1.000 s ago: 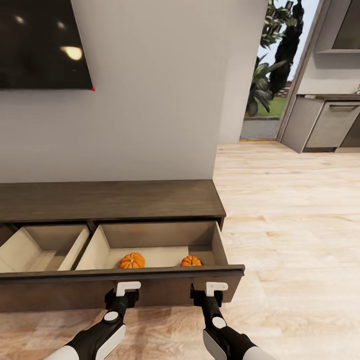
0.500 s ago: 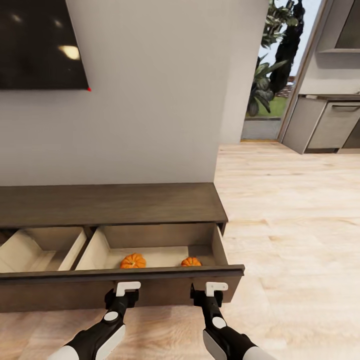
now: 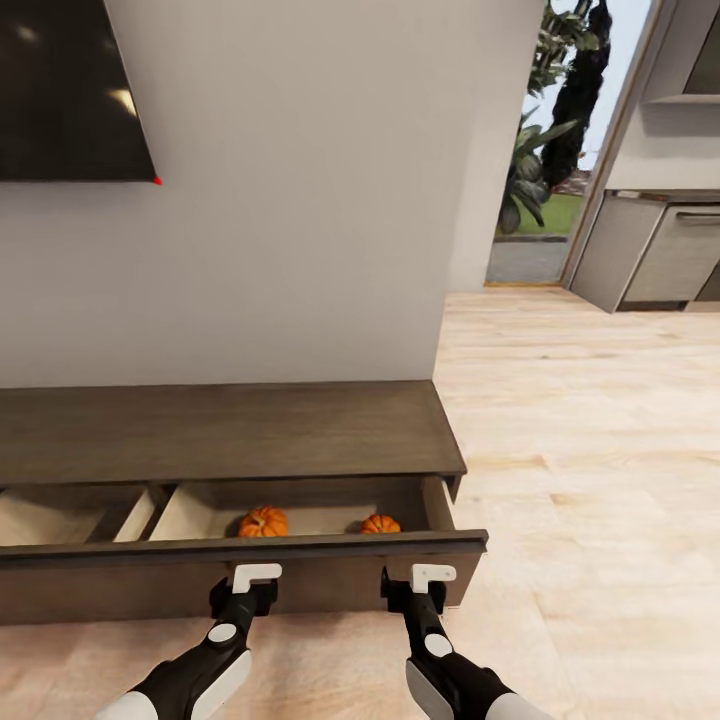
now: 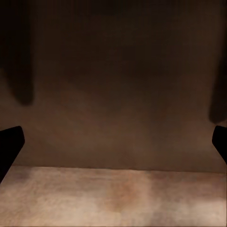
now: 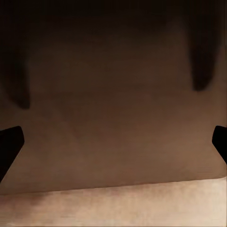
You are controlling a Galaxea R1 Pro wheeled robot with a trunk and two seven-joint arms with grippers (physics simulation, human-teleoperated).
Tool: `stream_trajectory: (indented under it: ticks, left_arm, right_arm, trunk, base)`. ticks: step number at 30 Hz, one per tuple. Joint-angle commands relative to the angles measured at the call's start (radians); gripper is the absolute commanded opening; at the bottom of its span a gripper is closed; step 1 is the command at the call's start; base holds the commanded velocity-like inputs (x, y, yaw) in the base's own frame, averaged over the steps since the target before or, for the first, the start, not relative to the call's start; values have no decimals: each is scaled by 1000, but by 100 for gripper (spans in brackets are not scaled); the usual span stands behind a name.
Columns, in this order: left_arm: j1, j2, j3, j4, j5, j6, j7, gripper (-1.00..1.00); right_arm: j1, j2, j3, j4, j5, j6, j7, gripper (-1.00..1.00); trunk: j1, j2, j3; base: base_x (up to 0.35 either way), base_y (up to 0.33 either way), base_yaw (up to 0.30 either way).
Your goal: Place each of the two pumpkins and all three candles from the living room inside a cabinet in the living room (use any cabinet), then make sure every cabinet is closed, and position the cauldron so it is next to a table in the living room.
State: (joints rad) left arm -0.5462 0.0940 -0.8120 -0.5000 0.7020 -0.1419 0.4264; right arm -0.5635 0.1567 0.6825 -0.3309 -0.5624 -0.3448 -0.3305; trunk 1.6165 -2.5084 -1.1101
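Closing step: both pumpkins (image 3: 263, 521) sit inside the cabinet (image 3: 230, 430) drawer (image 3: 300, 580), partly open. Left tool (image 3: 256, 574) and right tool (image 3: 433, 575) press the front, fingers spread wide, holding nothing. Next: push straight in, evenly.

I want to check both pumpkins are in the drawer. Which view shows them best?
The head view: both pumpkins sit inside the open drawer. The wrist views face the drawer's dark front, which hides the pumpkins.

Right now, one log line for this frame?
drawer: part open | pumpkins: inside | left gripper, right gripper: open, at drawer front
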Motion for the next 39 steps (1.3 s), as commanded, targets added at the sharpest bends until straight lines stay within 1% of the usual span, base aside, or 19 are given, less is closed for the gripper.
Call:
stream_trajectory:
  ticks: [1, 20, 33, 39]
  left_arm:
    - [-1, 1, -9, -2, 7, -5, 5, 100]
    - [-1, 1, -9, -2, 7, -5, 5, 100]
    - [-1, 1, -9, -3, 7, -7, 5, 100]
    - [-1, 1, -9, -4, 7, -7, 5, 100]
  right_arm:
    - [-1, 0, 8, 0, -8, -5, -5, 100]
    - [-1, 0, 8, 1, -8, -4, -5, 100]
    - [-1, 0, 8, 1, -8, -5, -5, 100]
    - [-1, 0, 8, 1, -8, -5, -5, 100]
  trunk:
    - [0, 0, -1]
    - [0, 0, -1]
    - [0, 0, -1]
    - [0, 0, -1]
  base:
    - [278, 0, 0]
    - [273, 0, 0]
    - [60, 0, 0]
    - [-68, 0, 0]
